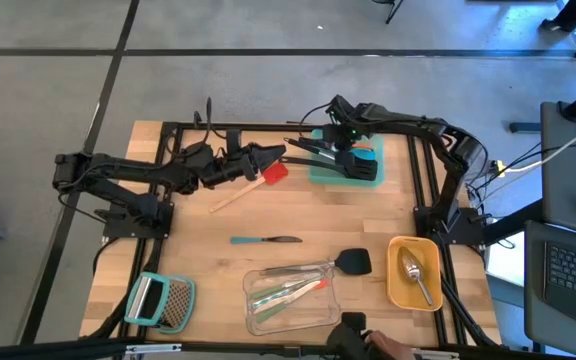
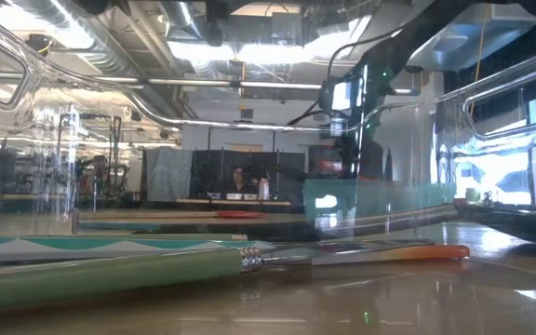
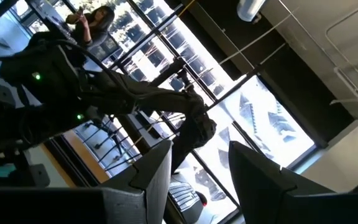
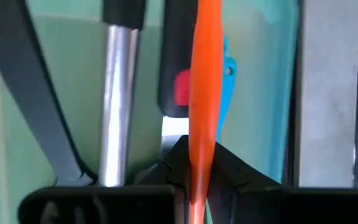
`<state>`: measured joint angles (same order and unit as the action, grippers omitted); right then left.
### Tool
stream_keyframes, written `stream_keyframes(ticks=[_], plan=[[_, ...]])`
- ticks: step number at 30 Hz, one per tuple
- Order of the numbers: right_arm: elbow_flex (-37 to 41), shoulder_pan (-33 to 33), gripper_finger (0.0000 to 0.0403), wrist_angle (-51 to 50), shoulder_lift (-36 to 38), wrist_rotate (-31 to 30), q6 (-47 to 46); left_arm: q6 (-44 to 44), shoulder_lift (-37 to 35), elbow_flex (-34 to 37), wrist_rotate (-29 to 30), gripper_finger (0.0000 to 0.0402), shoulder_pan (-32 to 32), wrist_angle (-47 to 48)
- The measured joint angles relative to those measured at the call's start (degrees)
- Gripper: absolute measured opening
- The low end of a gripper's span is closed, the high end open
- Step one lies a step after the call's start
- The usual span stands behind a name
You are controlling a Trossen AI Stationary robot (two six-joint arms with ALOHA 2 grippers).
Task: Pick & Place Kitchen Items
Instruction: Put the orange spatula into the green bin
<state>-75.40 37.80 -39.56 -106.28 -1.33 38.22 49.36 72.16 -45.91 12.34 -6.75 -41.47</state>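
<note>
The right gripper (image 4: 194, 180) fingers pinch an orange tool (image 4: 202, 93) over the teal container (image 1: 346, 160) of spatulas; the left gripper (image 1: 268, 157) fingers stand half open, empty.

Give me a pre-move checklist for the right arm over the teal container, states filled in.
1. Right hand shut on the orange tool: ok, the fingers pinch it from both sides.
2. Right hand over the teal container: ok.
3. Room in the container: cannot tell; black spatulas already fill much of it.
4. Left hand clear of the container: ok, it is beside it, by the red spatula.
5. Left hand holding something: no, it is empty.
</note>
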Motion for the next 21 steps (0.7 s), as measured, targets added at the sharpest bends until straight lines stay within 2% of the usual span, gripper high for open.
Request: stream_keyframes(ticks=[12, 21], plan=[[0.0, 3.9, 0.0031, 1.3, 0.0, 3.3, -1.8, -0.6, 0.0, 0.0, 0.0, 0.0155, 0.0, 0.1], [0.0, 4.6, 0.0031, 0.0, 0.0, 3.5, -2.4, -2.6, 0.0, 0.0, 0.1, 0.0155, -0.1, 0.1]])
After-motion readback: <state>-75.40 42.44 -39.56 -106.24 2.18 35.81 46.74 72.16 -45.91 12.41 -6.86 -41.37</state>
